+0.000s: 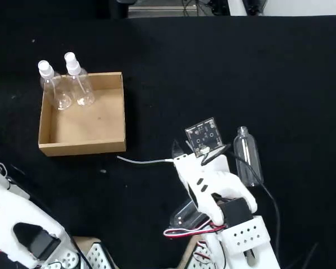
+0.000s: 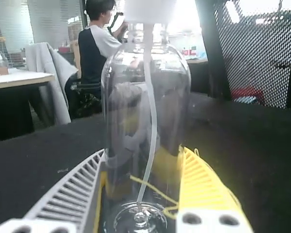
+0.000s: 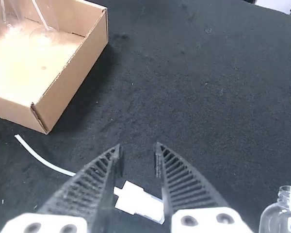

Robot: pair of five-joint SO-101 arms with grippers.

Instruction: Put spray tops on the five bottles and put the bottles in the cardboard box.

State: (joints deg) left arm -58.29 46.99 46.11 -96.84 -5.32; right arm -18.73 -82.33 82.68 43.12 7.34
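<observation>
Black tabletop [image 1: 269, 67]: your right jaws stand apart astride a white plastic spray top [image 3: 138, 199], left of an uncapped clear bottle [image 1: 247, 156]; left jaws clamp a capped clear bottle [image 2: 145, 97]. Two capped bottles [image 1: 59, 92] sit in the brown cardboard box [image 1: 81, 147], far left. Next, likely: close and lift.

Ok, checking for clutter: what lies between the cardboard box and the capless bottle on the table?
In the high view, a spray top, its tube pointing toward the cardboard box, and the right gripper over it, jaws open.
</observation>
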